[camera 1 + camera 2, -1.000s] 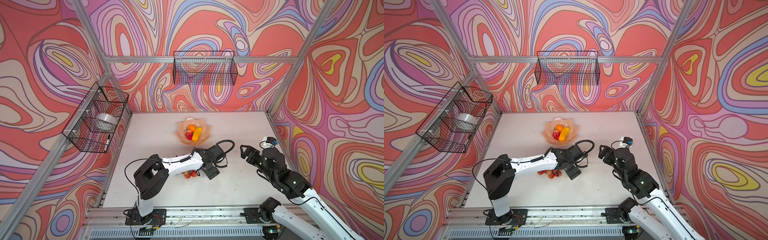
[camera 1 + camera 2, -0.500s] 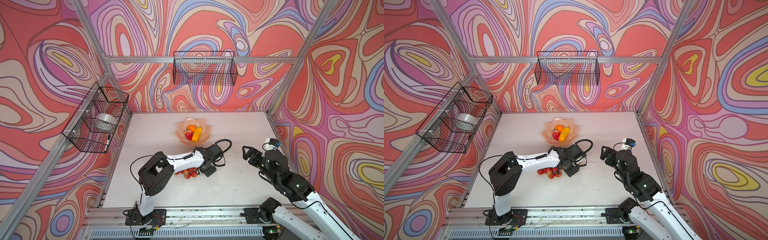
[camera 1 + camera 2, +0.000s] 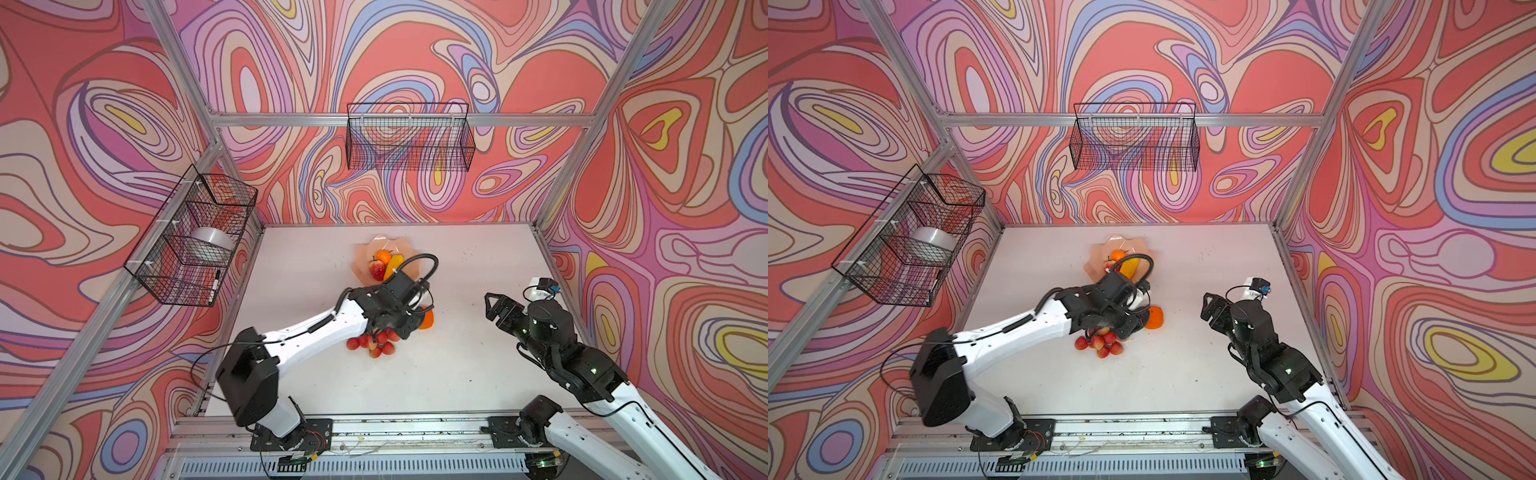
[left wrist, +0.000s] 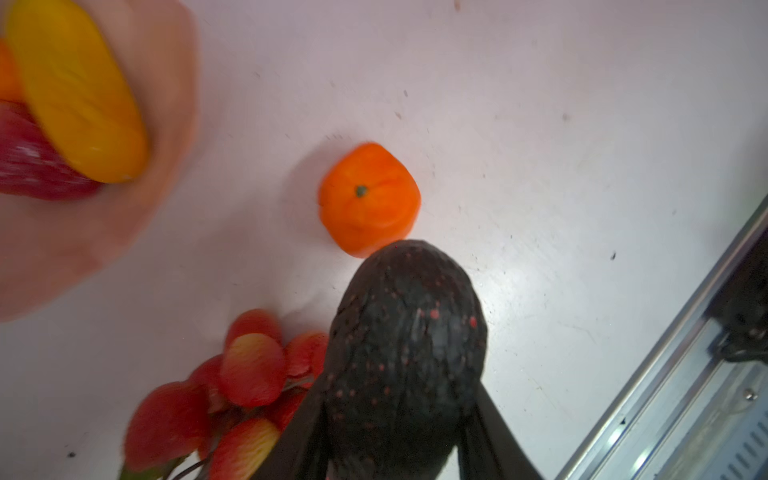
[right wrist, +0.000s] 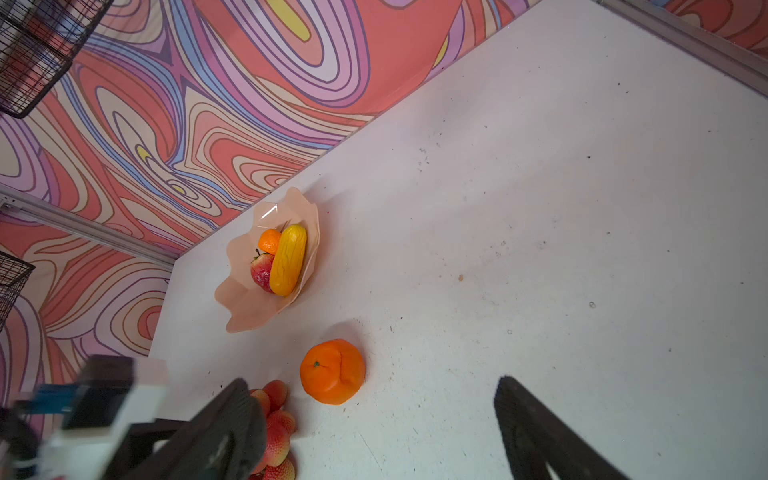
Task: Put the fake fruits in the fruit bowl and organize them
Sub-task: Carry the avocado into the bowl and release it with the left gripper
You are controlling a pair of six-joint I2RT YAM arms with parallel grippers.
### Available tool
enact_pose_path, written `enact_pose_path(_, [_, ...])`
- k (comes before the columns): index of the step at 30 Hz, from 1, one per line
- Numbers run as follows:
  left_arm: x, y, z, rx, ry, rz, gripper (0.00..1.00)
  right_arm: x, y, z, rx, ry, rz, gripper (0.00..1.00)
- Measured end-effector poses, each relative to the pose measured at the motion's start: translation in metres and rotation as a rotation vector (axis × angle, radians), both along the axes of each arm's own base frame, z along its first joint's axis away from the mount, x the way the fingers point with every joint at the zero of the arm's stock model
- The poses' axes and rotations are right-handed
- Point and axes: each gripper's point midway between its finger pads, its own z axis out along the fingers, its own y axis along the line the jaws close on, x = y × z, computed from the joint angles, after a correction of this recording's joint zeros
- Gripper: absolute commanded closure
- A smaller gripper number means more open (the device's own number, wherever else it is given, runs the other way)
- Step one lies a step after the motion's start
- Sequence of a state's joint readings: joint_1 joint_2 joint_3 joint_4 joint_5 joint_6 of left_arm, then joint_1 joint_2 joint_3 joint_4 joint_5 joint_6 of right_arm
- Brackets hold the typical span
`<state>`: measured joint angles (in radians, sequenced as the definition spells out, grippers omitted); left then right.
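Three of the fake fruits already lie in the fruit bowl: a small orange, the yellow-orange gourd and the red-yellow apple, packed side by side. Three more are outside it, two on the bench and one held above it, near the bowl's front edge: a second orange, the bunch of red grapes and the dark avocado.

By that count the job looks about half done. The left pincer is partly closed, its fingers against both flanks of the avocado, just beside the grapes. The avocado is clear of the bench. The right pincer gapes wide and empty, apart from the fruit and facing the second orange. After the avocado, the orange and the grapes remain, and the grapes probably need the most room.
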<state>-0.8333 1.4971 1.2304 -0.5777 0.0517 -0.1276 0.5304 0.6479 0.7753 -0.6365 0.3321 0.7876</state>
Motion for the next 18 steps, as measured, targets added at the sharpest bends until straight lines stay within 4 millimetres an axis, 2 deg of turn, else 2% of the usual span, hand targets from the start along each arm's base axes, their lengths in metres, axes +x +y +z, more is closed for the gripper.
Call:
enact_pose_path(1, [0.011,0.009,0.019,-0.047,-0.04,0.037,0.61,0.001,0.001,-0.002,-0.003,0.005,0.0,0.04])
enact_pose_path(3, [0.03,0.026,0.042,-0.1,-0.086,0.106,0.62,0.004,0.003,-0.004,-0.005,0.013,0.005,0.05])
enact_pose_path(6, [0.067,0.053,0.053,-0.135,-0.097,0.233,0.62,0.008,0.008,-0.007,-0.006,0.026,0.014,0.05])
enact_pose_path(9, [0.103,0.076,0.037,-0.129,-0.055,0.358,0.62,0.009,0.01,-0.009,-0.003,0.031,0.023,0.05])
enact_pose_path(11, [0.125,0.082,0.019,-0.113,-0.008,0.412,0.62,0.01,0.011,-0.008,0.002,0.026,0.026,0.05])
enact_pose_path(15, [0.159,0.077,-0.02,-0.078,0.078,0.466,0.63,0.009,0.012,-0.008,0.011,0.026,0.028,0.05])
enact_pose_path(18, [0.175,0.07,-0.043,-0.06,0.125,0.49,0.64,0.006,0.011,-0.011,0.017,0.03,0.025,0.05])
